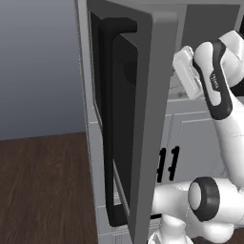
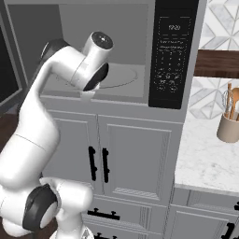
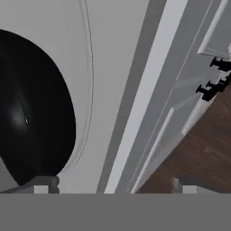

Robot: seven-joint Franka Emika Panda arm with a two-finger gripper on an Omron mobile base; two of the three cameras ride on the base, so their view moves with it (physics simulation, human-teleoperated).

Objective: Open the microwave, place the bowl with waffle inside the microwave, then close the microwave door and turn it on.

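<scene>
1. The microwave (image 2: 140, 56) is seen with the microwave door (image 1: 143, 119) swung wide on its left hinge; in the left base view the door is met nearly edge-on, its long black handle (image 1: 110, 124) running vertically.
2. The arm is reached into the cavity, and the hand (image 3: 113, 187) is held just over the turntable (image 2: 122, 77), looking down on it.
3. The hand is spread to its widest, the two fingertips (image 3: 43, 184) standing far apart at the bottom of the hand view; nothing is gripped between them.
4. In the hand view the bowl (image 3: 31, 108) is seen as a dark, glossy, rounded shape resting on the turntable, just off to the left of the hand. No waffle can be made out on it.
5. The bowl is judged to be placed already, so the coming move turns on the door: it lies out to the left of the hand, well apart from the cavity, with its long axis upright.
6. The hand would have to be drawn back out over the front sill before the door can be pushed shut.
</scene>
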